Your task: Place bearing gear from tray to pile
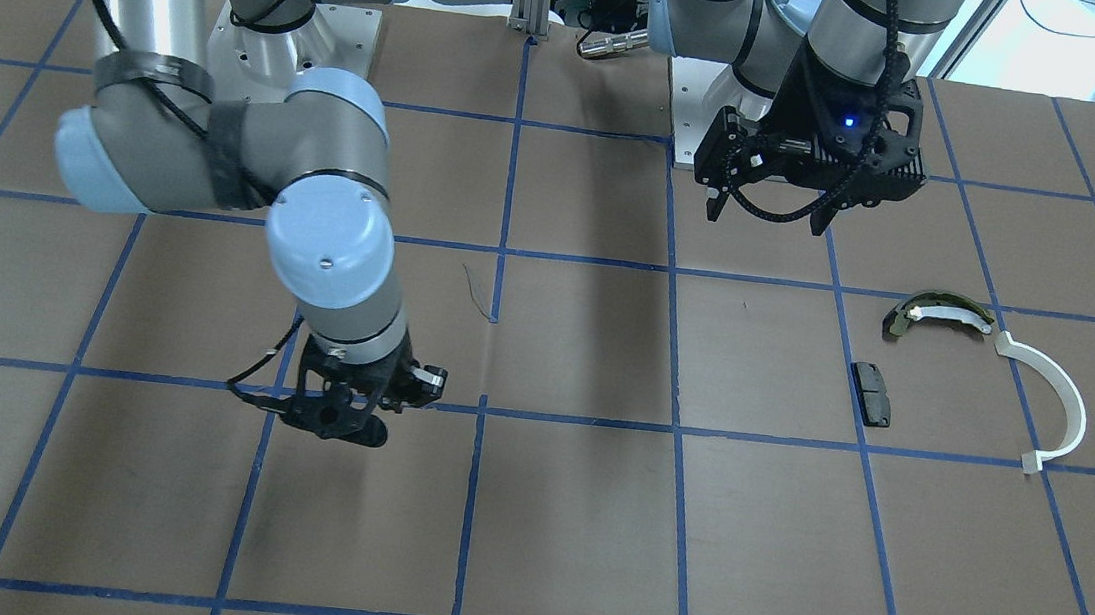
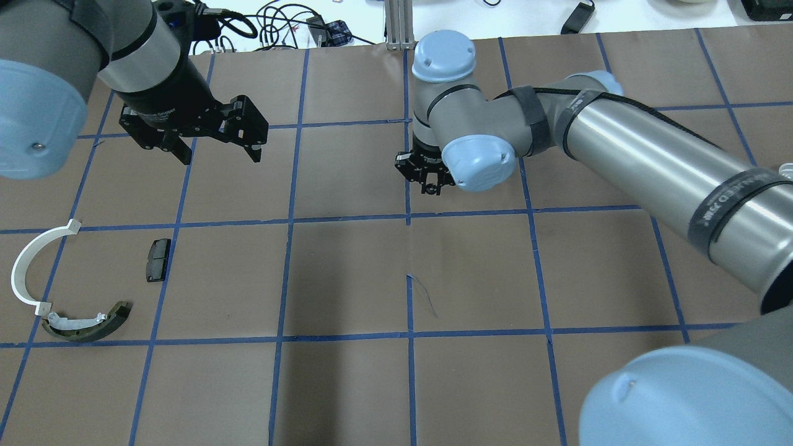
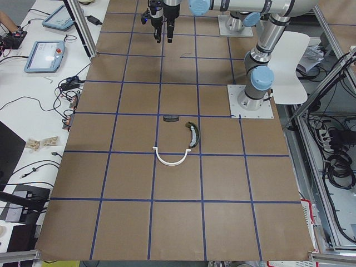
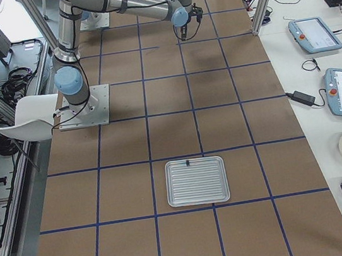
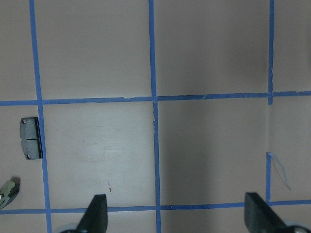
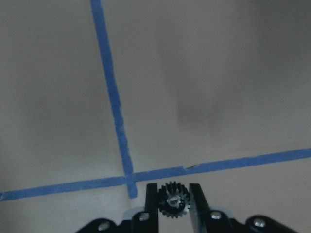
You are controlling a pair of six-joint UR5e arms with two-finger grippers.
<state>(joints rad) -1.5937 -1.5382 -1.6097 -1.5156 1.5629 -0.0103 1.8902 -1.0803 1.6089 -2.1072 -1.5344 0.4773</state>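
Right wrist-mounted view: right claw [image 6: 173,190] clamped on bearing gear [image 6: 173,201]; left claw [image 5: 176,204] apart; right-side view: tray [image 4: 198,188], dark speck [image 4: 187,162] at rim.

A brown table [image 2: 347,272] gridded with blue tape. At lower left of the overhead view lie a white C-shaped arc [image 2: 15,272], an olive-and-white curved shoe [image 2: 93,328] at the arc's lower end, and a small black rectangular pad [image 2: 158,259] near them. A ribbed metal tray [image 4: 197,185] lies lower centre in the right-side view.

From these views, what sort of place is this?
Probably a robotics lab test cell: two arms bolted to a table gridded in blue tape, teach pendants and loose cables on the side bench.
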